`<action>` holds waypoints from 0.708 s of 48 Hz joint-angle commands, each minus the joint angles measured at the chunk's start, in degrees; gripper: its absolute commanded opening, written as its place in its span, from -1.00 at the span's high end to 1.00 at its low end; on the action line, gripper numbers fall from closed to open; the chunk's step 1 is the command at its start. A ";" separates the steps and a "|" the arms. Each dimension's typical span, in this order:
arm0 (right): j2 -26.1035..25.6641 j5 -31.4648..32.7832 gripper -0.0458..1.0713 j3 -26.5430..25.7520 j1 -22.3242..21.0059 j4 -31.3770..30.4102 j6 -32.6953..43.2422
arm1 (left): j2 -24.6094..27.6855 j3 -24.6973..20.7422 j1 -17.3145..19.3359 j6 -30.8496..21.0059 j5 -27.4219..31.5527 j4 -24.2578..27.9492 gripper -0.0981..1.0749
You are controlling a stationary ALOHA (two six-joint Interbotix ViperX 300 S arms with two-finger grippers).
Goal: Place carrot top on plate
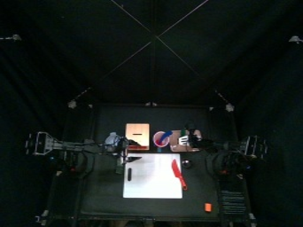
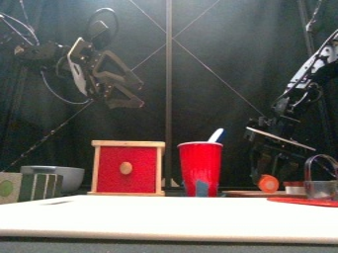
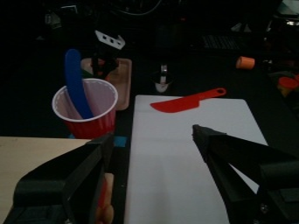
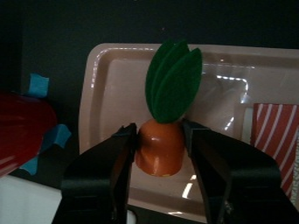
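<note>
Over on the left, the left gripper [image 3: 152,166] hangs up in the air with its jaws spread wide, nothing in them, above the white rectangular cutting board [image 3: 187,149]. A red plastic knife [image 3: 187,101] lies at the board's far end, and a red plastic cup [image 3: 86,107] with a blue utensil in it stands beside the board. On the right, the right gripper [image 4: 162,144] is down over the pale rimmed tray-like plate [image 4: 117,66], jaws closed snug on the orange carrot top with green leaves [image 4: 166,105], which sits low over the plate.
</note>
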 commanded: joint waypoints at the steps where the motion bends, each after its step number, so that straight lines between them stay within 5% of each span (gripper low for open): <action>1: -0.70 -0.26 -0.55 -1.32 -0.09 -0.26 0.00 | -0.53 -0.97 -0.18 0.09 -0.53 -0.09 -0.93; 10: -2.29 0.35 -0.79 -1.93 0.00 -0.62 -0.09 | -0.44 -1.05 -0.18 0.09 -0.62 0.09 -0.93; 21: -6.59 1.49 -0.83 -2.29 1.23 -0.35 -0.09 | -0.44 -1.14 -0.18 0.09 -0.62 0.00 -0.93; 34: -19.60 3.08 -0.82 -0.97 14.59 4.48 -0.09 | -0.53 -1.05 -0.18 0.09 -0.62 -0.09 -0.93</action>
